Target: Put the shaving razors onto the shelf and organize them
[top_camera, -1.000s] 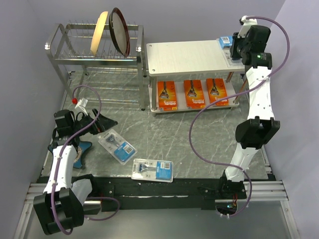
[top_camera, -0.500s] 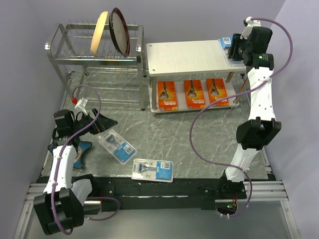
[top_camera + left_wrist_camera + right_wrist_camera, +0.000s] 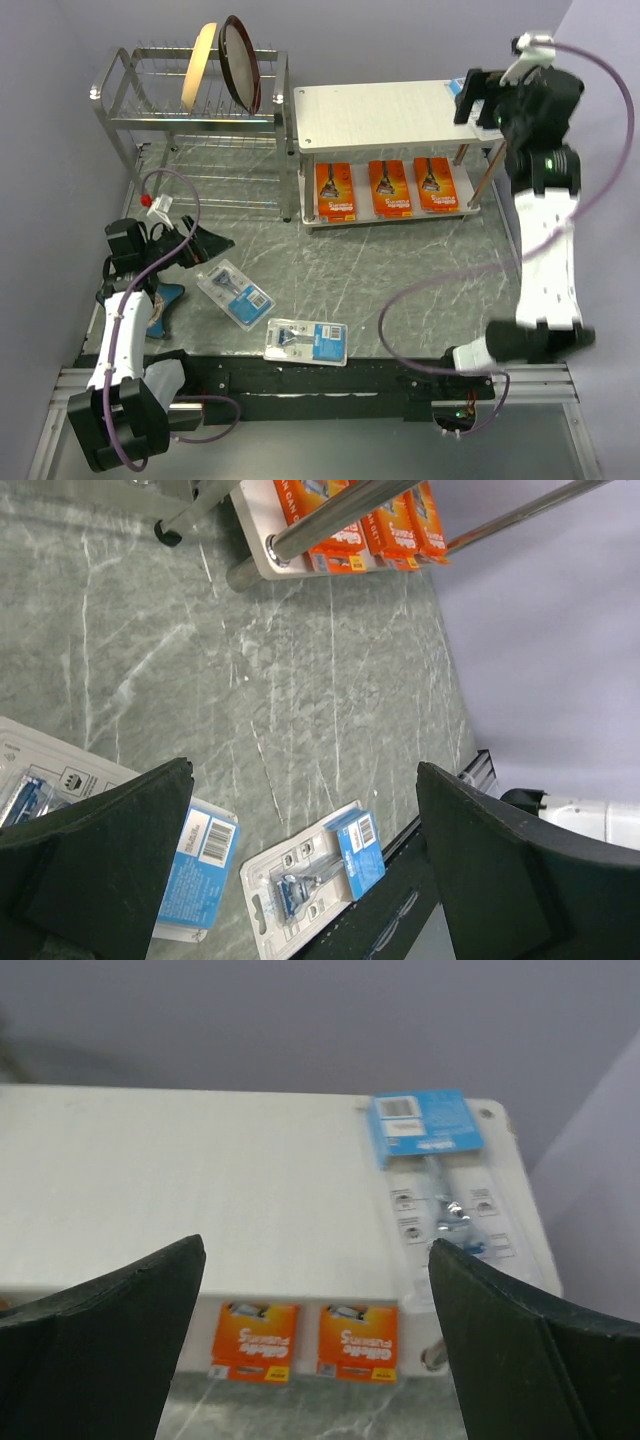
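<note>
Right tool (image 3: 315, 1246) and left tool (image 3: 302, 768) gape empty above grey marbled table (image 3: 400, 270), lilac walls (image 3: 400, 40) around.

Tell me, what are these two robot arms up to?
They are stocking a white shelf with razors. Three orange razor packs sit in a row on its lower tier, and one blue pack lies at the right end of the top board, with the right end effector open near it, holding nothing. Two more blue packs lie on the table near the left end effector, which is also open and empty.
</note>
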